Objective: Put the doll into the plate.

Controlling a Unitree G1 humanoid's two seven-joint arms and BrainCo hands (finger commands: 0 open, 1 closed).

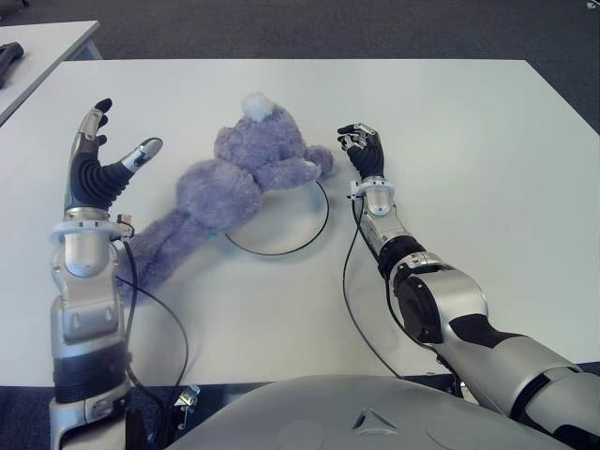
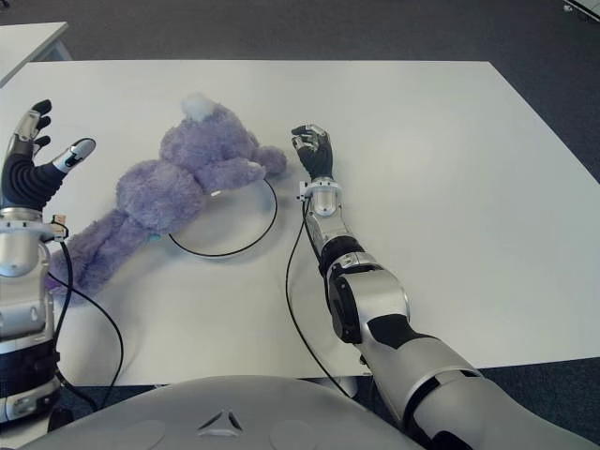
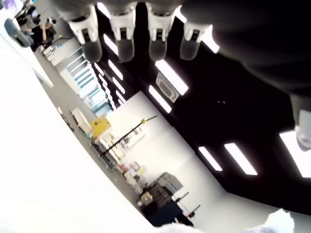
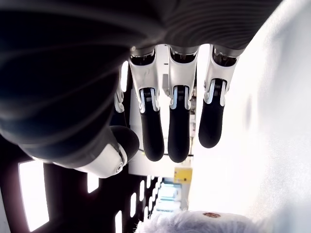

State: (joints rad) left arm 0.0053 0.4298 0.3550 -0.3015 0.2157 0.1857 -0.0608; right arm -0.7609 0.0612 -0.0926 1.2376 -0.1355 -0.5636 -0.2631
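1. Left eye view: a white table (image 1: 487, 150) fills most of the view, with dark carpet beyond it and a second white table (image 1: 37, 47) at the far left. The purple doll (image 1: 225, 192) lies on its side, its head and upper body over the black-rimmed plate (image 1: 314, 230) and its legs trailing off the plate toward the left hand. The left hand (image 1: 98, 164) is raised beside the doll's legs, fingers spread, holding nothing. The right hand (image 1: 361, 145) shows just right of the doll's paw, fingers loosely curled and empty. No writing can be read.

2. Right eye view: the same scene; the right hand and the doll's paw are close together, and I cannot tell whether they touch.

3. Left wrist view: the left hand's fingers (image 3: 124, 34) extend straight with nothing between them. Behind are ceiling light strips and a cluttered room; a bit of purple fur (image 3: 279, 223) shows at the edge.

4. Right wrist view: the right hand's fingers (image 4: 177, 126) hang slightly bent, gripping nothing, with purple fur (image 4: 199, 224) beyond their tips.
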